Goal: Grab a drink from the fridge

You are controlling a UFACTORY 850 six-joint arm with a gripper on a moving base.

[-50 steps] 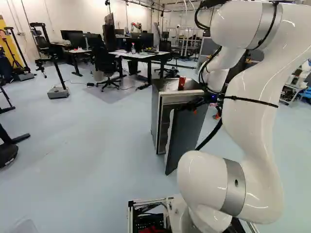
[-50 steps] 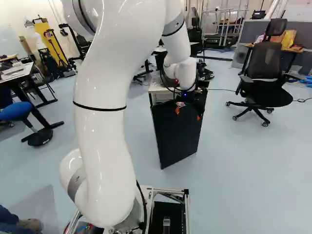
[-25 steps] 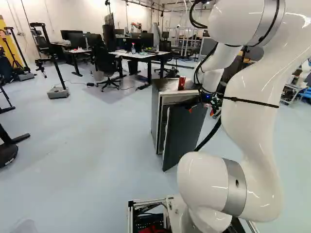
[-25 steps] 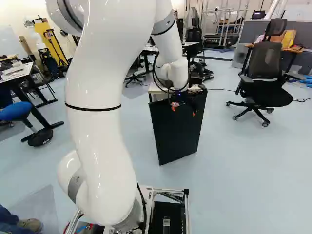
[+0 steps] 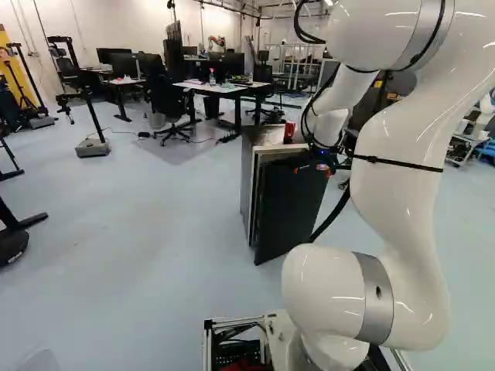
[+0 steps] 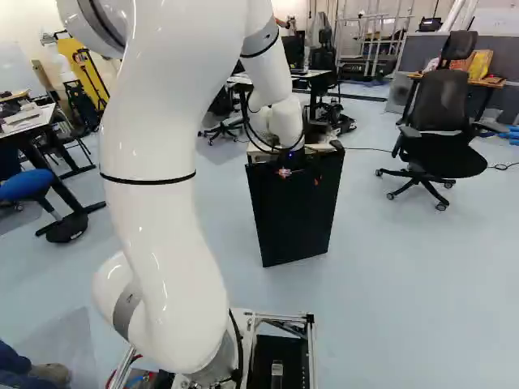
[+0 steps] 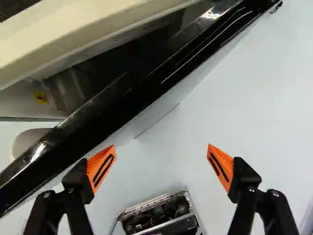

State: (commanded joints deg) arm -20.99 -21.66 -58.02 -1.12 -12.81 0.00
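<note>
The gripper (image 5: 309,168) is at the upper part of the fridge door (image 5: 289,209), on its outer side. In the wrist view the gripper (image 7: 161,161) stands wide open with nothing between its fingers; one orange pad (image 7: 101,167) is close to the door's black top edge (image 7: 142,88), and whether it touches cannot be seen. The dark door stands ajar from the small fridge (image 5: 247,182), showing a narrow, shadowed part of the inside (image 7: 137,54). A red can or cup (image 5: 289,131) stands on the fridge top. No drink shows inside the fridge.
An office chair (image 6: 442,134) stands right of the fridge in the right base view. Desks (image 5: 220,88) and another chair are behind it. A stand on a grey foot (image 5: 93,148) is off to the left. The base's frame (image 7: 159,214) shows beyond the fingers.
The door has swung inward, narrowing its gap to the fridge body. My arm and open gripper have shifted left in both base views. The base has not moved.
</note>
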